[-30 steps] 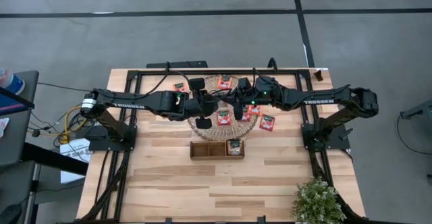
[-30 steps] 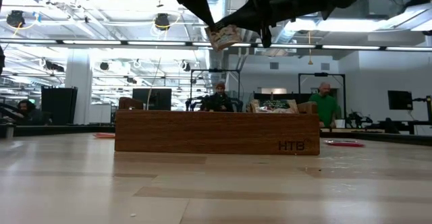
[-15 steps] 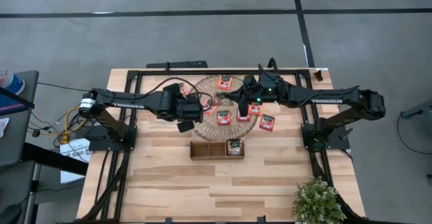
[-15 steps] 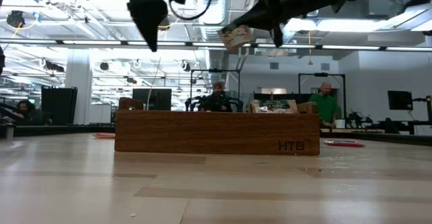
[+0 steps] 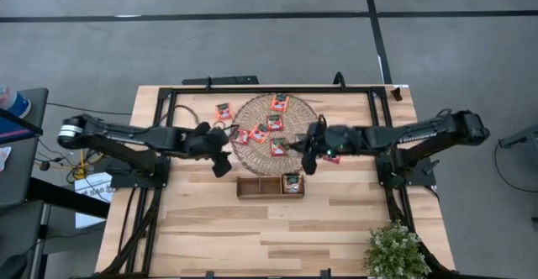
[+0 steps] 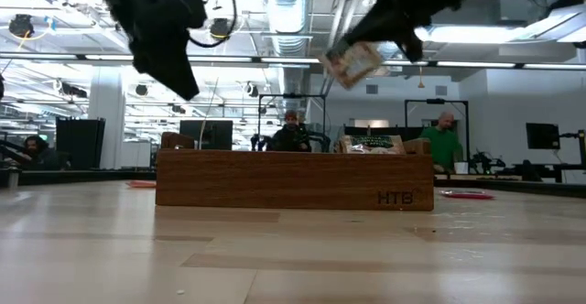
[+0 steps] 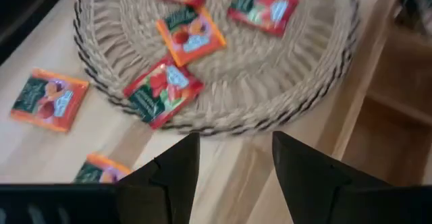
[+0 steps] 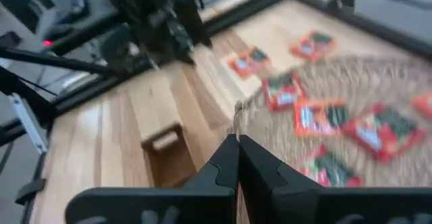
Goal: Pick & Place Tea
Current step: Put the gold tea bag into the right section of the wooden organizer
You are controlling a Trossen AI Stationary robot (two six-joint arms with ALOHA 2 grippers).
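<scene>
My right gripper is shut on a pale tea sachet and hangs high over the mat's right-middle part, not yet above the brown wooden tray. The tray's right compartment holds a pale green-topped sachet. Several red-orange sachets lie flat on the round woven mat, and others lie on the table beside it. My left gripper is open, in the air left of the mat, and touches nothing. My right gripper pinches the sachet between its two fingers at the sachet's upper edge. The fingers come slanting down from the table's right. The sachet hangs tilted below the fingertips, lifted clear, and shows edge-on in the right wrist view.
A black frame rail runs round the far half of the table, with the arm bases on both sides. A potted plant stands at the near right corner. Bare wood lies near of the tray. People sit in the room beyond.
My left gripper has drawn away from the sachet and the mat's middle toward the table's left and near edges. My right gripper has carried the sachet from over the mat's far part toward the near edge, toward the tray, and the sachet has tipped.
</scene>
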